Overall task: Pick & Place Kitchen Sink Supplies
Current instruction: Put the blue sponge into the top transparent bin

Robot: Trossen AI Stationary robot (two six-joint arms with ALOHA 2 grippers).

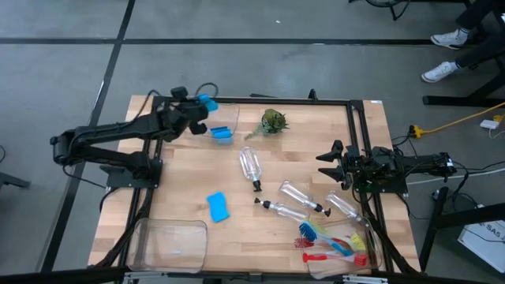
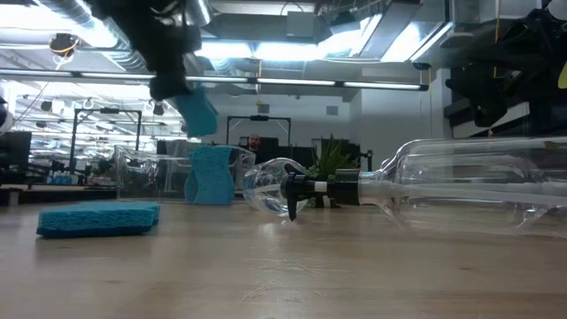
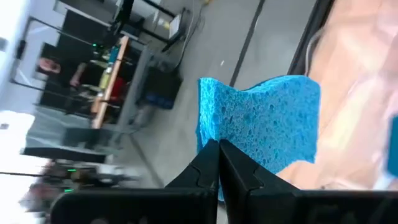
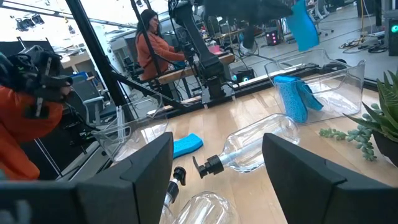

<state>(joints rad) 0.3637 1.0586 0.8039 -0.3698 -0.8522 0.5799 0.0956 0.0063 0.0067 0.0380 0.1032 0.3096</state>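
High view: wooden table (image 1: 260,225) on grey floor; left claw (image 1: 203,103) pinches a blue sponge (image 1: 208,102), right claw (image 1: 330,155) spread.

Scanning every view now, and the only readable text that turns up is 'SAS' on a box on the floor; any other print out there is too blurred.

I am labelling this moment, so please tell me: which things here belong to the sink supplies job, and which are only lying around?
For the job:
- sponge pinched in the left gripper
- sponge in the far bin
- sponge on the table
- pump bottles
- brushes

Only lying around:
- far bin
- near empty bin
- small plant
- right gripper, open, waiting
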